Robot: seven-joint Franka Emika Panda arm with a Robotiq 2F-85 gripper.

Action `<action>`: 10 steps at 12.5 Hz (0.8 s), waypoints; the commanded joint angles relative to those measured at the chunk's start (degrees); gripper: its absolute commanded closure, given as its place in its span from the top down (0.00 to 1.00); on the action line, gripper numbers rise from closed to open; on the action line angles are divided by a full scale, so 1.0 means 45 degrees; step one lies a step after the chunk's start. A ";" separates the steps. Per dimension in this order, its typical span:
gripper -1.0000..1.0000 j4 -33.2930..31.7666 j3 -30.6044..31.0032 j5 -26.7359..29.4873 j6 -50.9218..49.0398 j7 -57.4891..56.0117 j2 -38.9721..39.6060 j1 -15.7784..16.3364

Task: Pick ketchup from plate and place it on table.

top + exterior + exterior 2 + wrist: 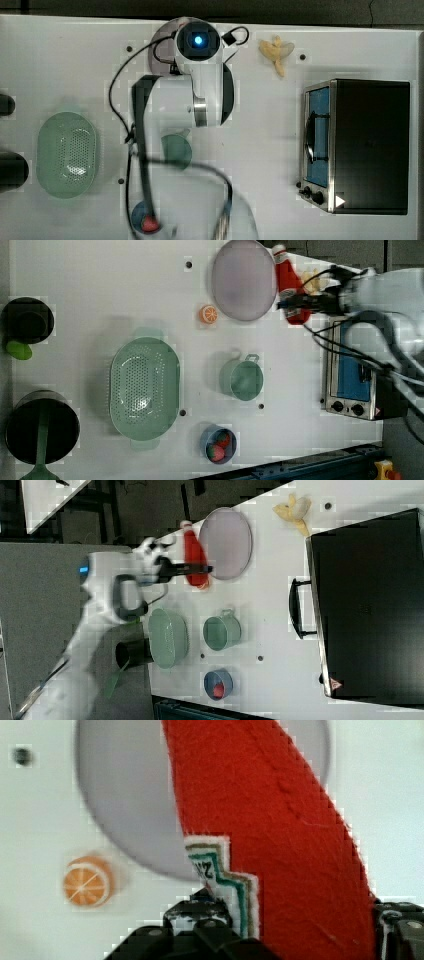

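The ketchup (289,282), a red bottle with a white cap and a pale label, is held in my gripper (296,304), which is shut on its lower body. In the left view it hangs at the right rim of the plate (243,280), cap pointing away from the arm. The right view shows the ketchup (194,555) just left of the plate (226,542). In the wrist view the ketchup (280,820) sits between the dark fingers (200,925), with the plate (125,795) and white table (380,795) behind it.
An orange slice (208,314) lies beside the plate. A teal cup (242,380), a green perforated basket (145,387) and a blue bowl of strawberries (218,444) stand mid-table. A toaster oven (352,385) and a banana peel (276,52) are near the arm's side.
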 commanded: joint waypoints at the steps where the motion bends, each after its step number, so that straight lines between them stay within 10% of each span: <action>1: 0.65 -0.0533 -0.0195 0.0235 -0.1070 0.0356 -0.2393 -0.0524; 10: 0.65 -0.6639 -0.1033 0.0612 0.0019 0.1788 -0.5820 -0.0786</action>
